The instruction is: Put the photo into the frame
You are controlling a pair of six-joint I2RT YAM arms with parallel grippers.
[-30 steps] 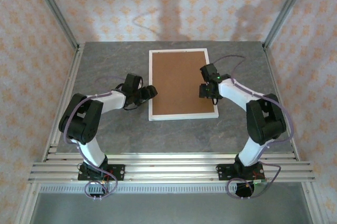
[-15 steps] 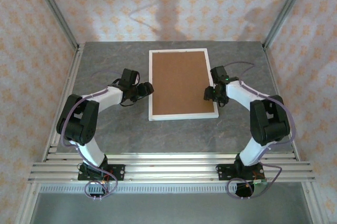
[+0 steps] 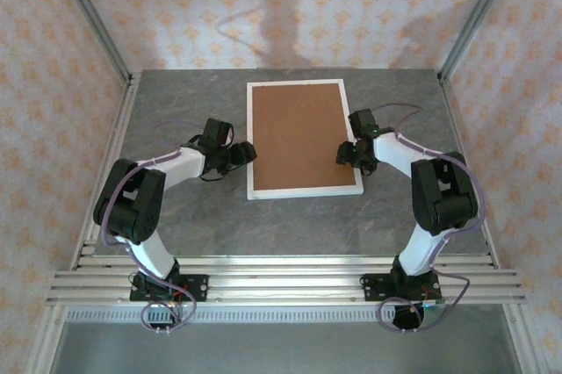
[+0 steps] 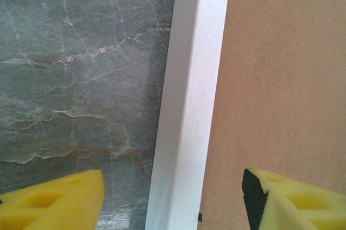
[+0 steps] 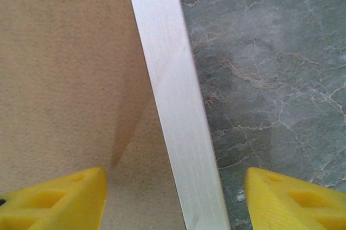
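Grey-veined stone tabletop (image 3: 176, 119), cream wallpaper (image 3: 263, 5) sprigged with orange on three sides, aluminium posts (image 3: 88, 14) at the far corners. The frame (image 3: 303, 194) lies flat from the table's centre toward 12 o'clock, with a brown backing board (image 3: 299, 137) filling it. At its 9 o'clock rail the left gripper (image 3: 250, 152) straddles the white moulding, jaws apart, yellow fingers (image 4: 59, 197) clear of the rail. At 3 o'clock the right gripper (image 3: 341, 154) straddles its rail likewise, jaws spread, not touching.
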